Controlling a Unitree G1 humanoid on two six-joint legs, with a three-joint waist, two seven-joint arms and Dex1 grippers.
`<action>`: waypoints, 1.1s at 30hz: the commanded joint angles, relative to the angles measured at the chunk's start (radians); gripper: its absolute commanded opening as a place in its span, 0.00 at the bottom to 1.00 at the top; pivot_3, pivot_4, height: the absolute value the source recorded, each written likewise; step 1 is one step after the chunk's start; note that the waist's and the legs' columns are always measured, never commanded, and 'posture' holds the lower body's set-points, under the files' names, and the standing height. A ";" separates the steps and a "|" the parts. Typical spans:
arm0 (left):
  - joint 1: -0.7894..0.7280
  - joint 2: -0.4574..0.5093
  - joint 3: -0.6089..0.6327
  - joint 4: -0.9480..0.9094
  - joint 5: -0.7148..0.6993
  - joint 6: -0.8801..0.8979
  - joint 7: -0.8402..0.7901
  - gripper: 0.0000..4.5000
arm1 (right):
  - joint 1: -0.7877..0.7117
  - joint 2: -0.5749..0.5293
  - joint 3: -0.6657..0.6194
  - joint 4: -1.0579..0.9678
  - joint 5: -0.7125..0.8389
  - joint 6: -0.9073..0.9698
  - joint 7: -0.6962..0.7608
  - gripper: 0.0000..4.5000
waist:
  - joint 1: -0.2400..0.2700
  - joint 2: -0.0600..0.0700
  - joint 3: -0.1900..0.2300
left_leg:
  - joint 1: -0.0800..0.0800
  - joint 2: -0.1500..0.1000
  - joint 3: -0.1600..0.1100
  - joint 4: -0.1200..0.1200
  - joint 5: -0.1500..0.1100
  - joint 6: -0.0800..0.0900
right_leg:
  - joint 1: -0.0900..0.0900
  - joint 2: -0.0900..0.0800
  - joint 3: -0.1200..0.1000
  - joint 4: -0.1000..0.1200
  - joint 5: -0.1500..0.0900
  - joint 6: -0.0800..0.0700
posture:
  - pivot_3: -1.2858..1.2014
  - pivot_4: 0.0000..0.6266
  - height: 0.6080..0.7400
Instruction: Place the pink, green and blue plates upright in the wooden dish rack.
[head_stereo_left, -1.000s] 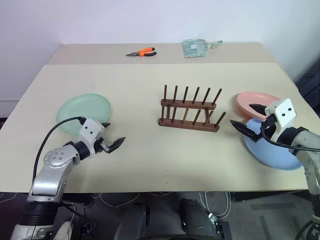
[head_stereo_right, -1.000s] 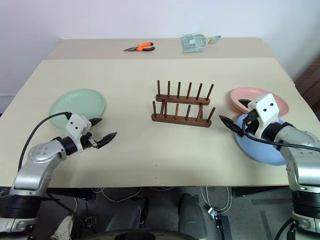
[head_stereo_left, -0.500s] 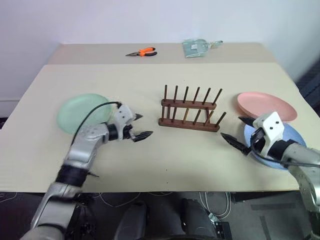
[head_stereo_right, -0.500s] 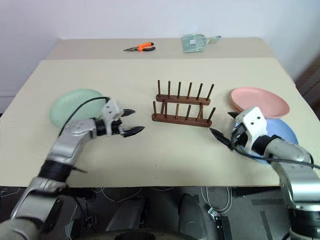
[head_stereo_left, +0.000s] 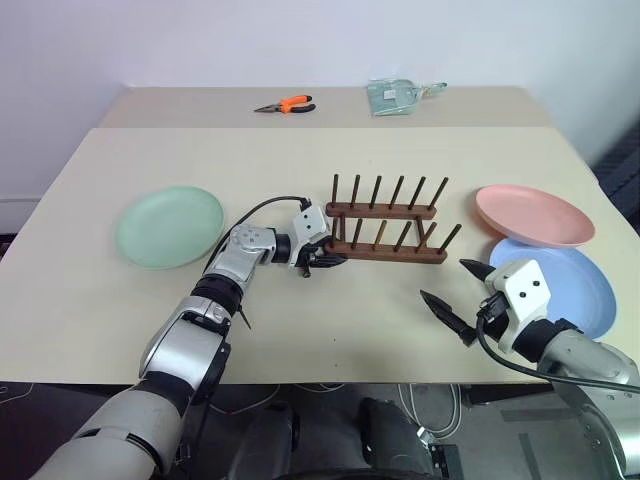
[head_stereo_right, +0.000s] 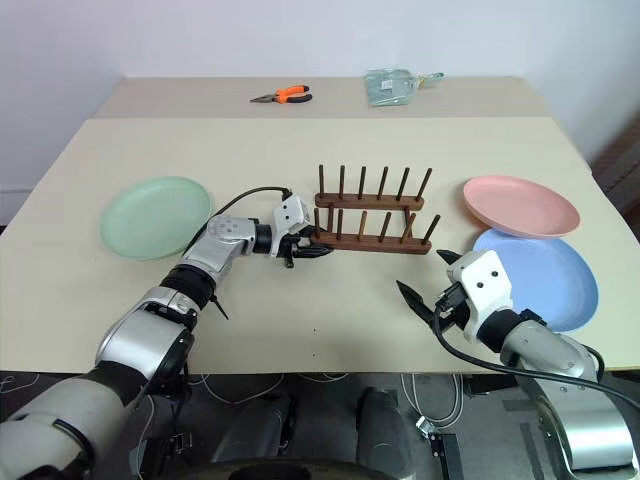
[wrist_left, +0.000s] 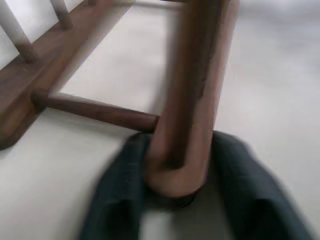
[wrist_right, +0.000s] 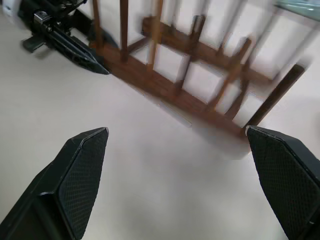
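Dish rack (head_stereo_left: 385, 222) sits mid-frame on the table (head_stereo_left: 300, 320); one plate (head_stereo_left: 169, 226) far left, two plates (head_stereo_left: 534, 213) (head_stereo_left: 570, 285) at right, pliers (head_stereo_left: 283, 104) upper centre.

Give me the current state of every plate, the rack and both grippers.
Pale mint green round plastic plate: flat on table.
Salmon pink round plastic plate: tilted, near edge on blue plate's rim.
Light blue round plastic plate: flat on table.
Dark brown wooden peg rack: holds no plates.
Left gripper: closed on rack's end rail.
Right gripper: open, holding nothing.

Silver-grey arms, white wrist boxes, black cables, each claw (head_stereo_left: 455, 297) with 2 black pointed fingers.
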 joint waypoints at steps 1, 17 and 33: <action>0.076 0.040 -0.009 -0.094 0.015 -0.026 -0.059 0.18 | 0.008 -0.066 -0.057 -0.014 0.010 0.000 0.055 1.00 | -0.003 0.001 -0.001 | 0.000 0.000 0.000 0.000 0.000 0.000 | 0.000 0.000 0.000 0.000 0.000 0.000 | 0.52 0.24 1.00; 0.391 0.265 0.021 -0.733 -0.017 0.311 -0.079 0.78 | 0.044 -0.153 -0.086 0.081 -0.006 -0.037 0.195 1.00 | 0.002 0.001 -0.001 | -0.001 0.000 -0.001 0.003 -0.001 0.002 | 0.000 0.000 0.000 0.001 -0.001 -0.001 | 0.52 0.24 1.00; 0.658 0.271 0.031 -1.183 -0.167 0.654 0.110 0.12 | -0.136 -0.080 0.271 0.182 -0.216 -0.040 0.058 0.00 | 0.004 0.003 -0.001 | -0.002 0.001 -0.001 0.008 -0.002 0.003 | 0.002 -0.002 0.001 0.001 -0.003 -0.003 | 0.52 0.24 1.00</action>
